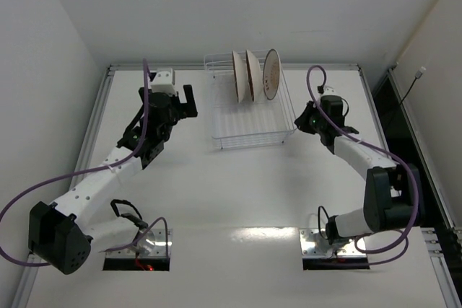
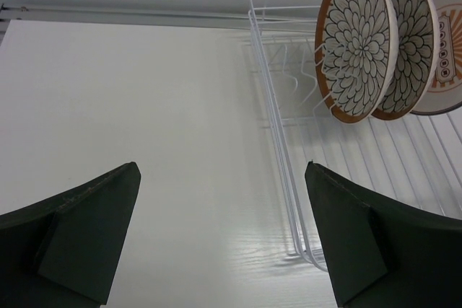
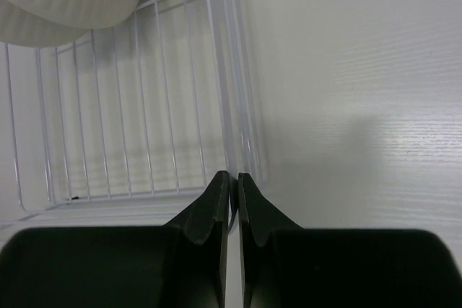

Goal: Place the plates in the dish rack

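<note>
White table (image 1: 216, 200) and white walls frame one dish rack (image 1: 249, 124), set at the far middle where both arms can likely reach it. Three plates (image 1: 253, 76) stand on edge in its far end, side by side, apparently propped by the wire slots so they cannot tip flat: two with petal faces, one with orange rays. None lies on the table, so the loading looks done. Two arms flank the rack. Left fingers (image 2: 86, 229) are spread wide around nothing; right fingers (image 3: 209, 214) are closed on the wire at the rack's near right corner.
</note>
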You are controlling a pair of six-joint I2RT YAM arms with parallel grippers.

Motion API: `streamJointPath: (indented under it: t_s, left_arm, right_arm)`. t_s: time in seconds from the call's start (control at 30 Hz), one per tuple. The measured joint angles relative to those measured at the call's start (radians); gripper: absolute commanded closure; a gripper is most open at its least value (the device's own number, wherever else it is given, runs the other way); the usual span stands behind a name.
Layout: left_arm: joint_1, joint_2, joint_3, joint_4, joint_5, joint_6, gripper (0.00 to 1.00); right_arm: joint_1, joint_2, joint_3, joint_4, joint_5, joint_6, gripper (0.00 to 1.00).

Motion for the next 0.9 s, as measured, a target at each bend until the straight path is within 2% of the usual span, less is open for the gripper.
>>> streamJointPath:
  t_s: [0.23,0.3,0.33,0.47,0.6,0.9]
  left_arm:
    - [0.000,0.000,0.000,0.002,-0.038,-0.025,0.01]
    - [0.000,0.000,0.000,-0.002,-0.049,-0.034,0.01]
    - [0.000,0.000,0.000,-0.005,-0.053,-0.039,0.01]
    - [0.000,0.000,0.000,-0.011,-0.064,-0.055,0.01]
    - [0.000,0.000,0.000,-0.024,-0.068,-0.063,0.01]
    - [0.000,0.005,0.000,-0.039,-0.071,-0.072,0.01]
  right_arm:
    - [0.099,-0.034,-0.026,-0.001,0.120,0.074,1.00]
    - [0.134,-0.050,-0.030,-0.020,0.143,0.093,0.92]
    - [0.150,-0.057,-0.030,-0.034,0.156,0.101,0.76]
    - [0.206,-0.108,-0.030,-0.090,0.212,0.147,0.51]
    - [0.219,-0.192,-0.021,-0.139,0.277,0.167,0.41]
    - [0.218,-0.278,0.017,-0.207,0.342,0.170,0.32]
